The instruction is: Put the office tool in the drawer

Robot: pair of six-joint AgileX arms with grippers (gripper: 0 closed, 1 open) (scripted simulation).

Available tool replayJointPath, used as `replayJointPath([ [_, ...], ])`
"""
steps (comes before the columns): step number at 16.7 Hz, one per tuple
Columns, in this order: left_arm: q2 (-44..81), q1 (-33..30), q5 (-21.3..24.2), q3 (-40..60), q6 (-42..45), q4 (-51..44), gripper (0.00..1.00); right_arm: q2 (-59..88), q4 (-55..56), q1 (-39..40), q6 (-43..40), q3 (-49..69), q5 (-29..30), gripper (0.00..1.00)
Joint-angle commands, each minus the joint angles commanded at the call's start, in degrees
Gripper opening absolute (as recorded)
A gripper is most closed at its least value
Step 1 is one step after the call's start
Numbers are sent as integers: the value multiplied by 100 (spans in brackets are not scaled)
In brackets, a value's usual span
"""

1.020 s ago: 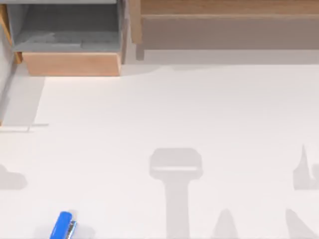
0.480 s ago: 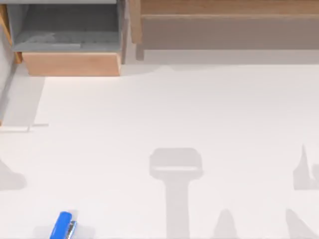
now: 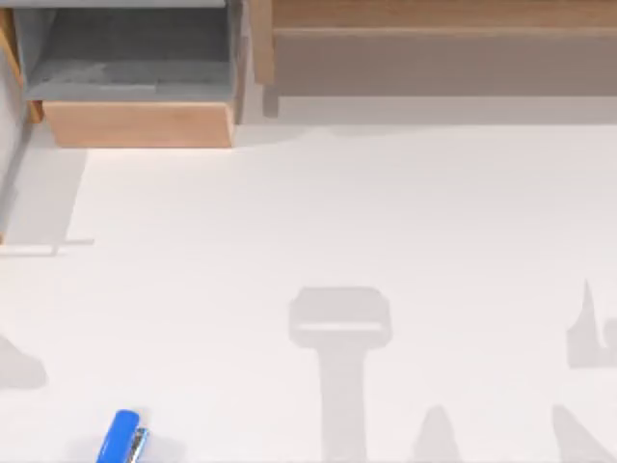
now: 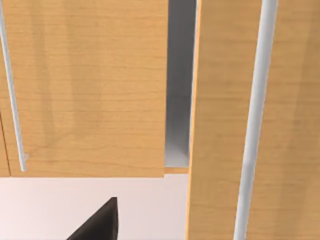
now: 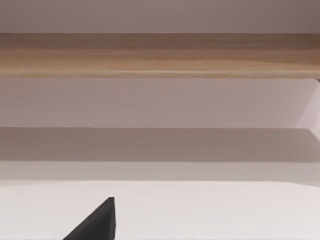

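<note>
Stapler (image 3: 121,437), bright blue with a silver underside, lies at the near left edge of the white table (image 3: 386,212), well apart from the drawer (image 3: 135,123) standing open at the far left. A long wooden shelf unit (image 3: 434,29) spans the far right. Whether either gripper is released or clenched cannot be told.

The stapler (image 3: 121,437) is bright blue with a silver underside, near the white table's (image 3: 337,212) front left corner. The drawer (image 3: 135,87) is grey inside with a light tan wood-grain front; the shelf (image 3: 434,39) is tan wood too.
</note>
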Motion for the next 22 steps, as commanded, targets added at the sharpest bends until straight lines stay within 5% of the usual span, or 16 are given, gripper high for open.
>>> replayJointPath([
  [5, -159, -37, -107, 22, -141, -306, 100, 0, 0, 0, 0, 0, 0, 100],
  [9, -652, -113, -387, 66, -616, -1520, 100, 0, 0, 0, 0, 0, 0, 100],
  [15, -1891, -744, -1091, 208, -2127, -4985, 100, 0, 0, 0, 0, 0, 0, 100],
  [22, -3358, -2566, -2215, 574, -4714, -9104, 100, 0, 0, 0, 0, 0, 0, 100],
])
